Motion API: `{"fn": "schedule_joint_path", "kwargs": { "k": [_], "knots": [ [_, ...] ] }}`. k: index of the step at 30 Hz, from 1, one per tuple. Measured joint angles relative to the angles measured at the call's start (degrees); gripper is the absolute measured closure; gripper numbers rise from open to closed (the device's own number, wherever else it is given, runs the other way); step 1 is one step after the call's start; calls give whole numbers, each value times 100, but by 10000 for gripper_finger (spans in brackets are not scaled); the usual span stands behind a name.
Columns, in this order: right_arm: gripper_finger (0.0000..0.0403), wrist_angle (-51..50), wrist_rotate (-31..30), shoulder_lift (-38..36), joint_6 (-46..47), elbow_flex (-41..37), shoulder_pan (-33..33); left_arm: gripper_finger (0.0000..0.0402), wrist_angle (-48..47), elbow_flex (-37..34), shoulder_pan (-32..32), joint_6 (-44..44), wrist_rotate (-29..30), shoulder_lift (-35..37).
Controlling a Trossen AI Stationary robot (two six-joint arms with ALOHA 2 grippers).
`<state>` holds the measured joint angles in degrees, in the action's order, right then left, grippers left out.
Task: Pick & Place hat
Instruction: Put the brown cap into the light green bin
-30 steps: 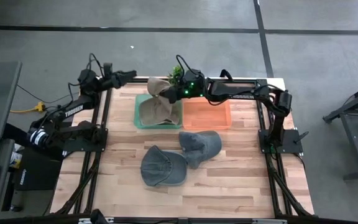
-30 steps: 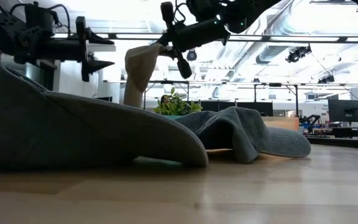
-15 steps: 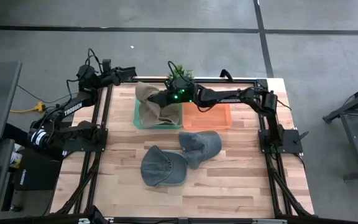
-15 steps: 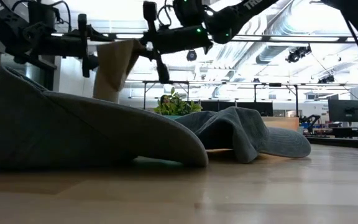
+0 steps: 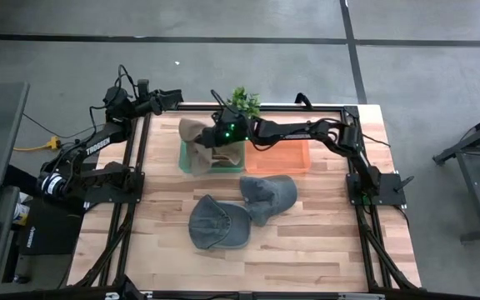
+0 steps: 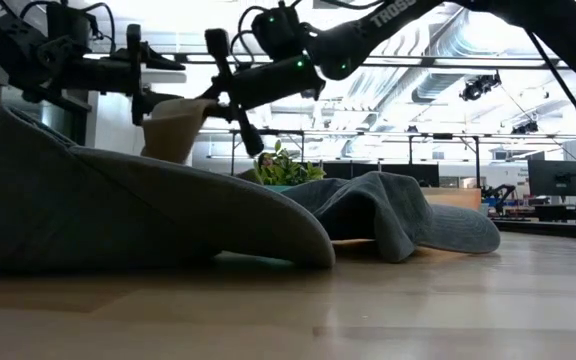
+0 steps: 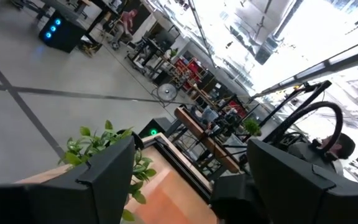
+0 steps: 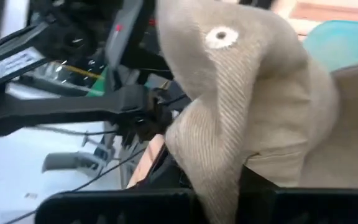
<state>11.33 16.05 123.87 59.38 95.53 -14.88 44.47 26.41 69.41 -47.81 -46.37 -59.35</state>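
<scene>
A tan hat [image 5: 195, 132] hangs at the far left corner of the green bin [image 5: 185, 160]; in the low view the tan hat [image 6: 174, 128] shows above the near grey hat. My right gripper [image 5: 216, 137] reaches across from the table's right and is shut on it. In the right wrist view the tan hat [image 8: 247, 93] fills much of the frame's right half, its top button [image 8: 222, 36] showing. My left gripper [image 5: 176, 98] waits open and raised past the table's far left corner, and the low view shows it [image 6: 138, 75] too. Two grey hats [image 5: 218, 223] [image 5: 270, 195] lie crown up on the table. My right gripper pinches a fold of the tan hat's crown [image 8: 224, 177] between its two fingers, coming nearly level from the table's right. The hat hangs below the fingers over the green bin. Tan cloth [image 5: 221, 155] lies in the bin; whether it belongs to this hat, I cannot tell.
An orange bin [image 5: 278, 157] stands right of the green one. A small green plant [image 5: 242, 99] sits at the far edge behind the bins. In the low view the near grey hat [image 6: 118, 215] hides the bins. Bare wood [image 5: 323, 242] lies at the near right.
My right gripper has carried the tan hat toward the table's left and down, from above the green bin's far side to its far left corner. The hat hangs lower now, with less of it showing above the grey hat in the low view. The gripper has stayed shut.
</scene>
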Motion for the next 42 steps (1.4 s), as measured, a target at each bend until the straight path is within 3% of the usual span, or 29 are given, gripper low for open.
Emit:
{"fn": "schedule_joint_path", "kwargs": {
  "k": [22,28,42],
  "knots": [
    [403,-1783,-450,-407,-167,0,-220,112,-15,0,-2,-24,-77,0],
    [403,-2377,-164,-461,-292,0,-359,112,-172,0,-2,-25,-61,0],
    [403,-3265,-368,-457,-541,0,-548,112,-319,0,-4,-28,-128,0]
  ]
}}
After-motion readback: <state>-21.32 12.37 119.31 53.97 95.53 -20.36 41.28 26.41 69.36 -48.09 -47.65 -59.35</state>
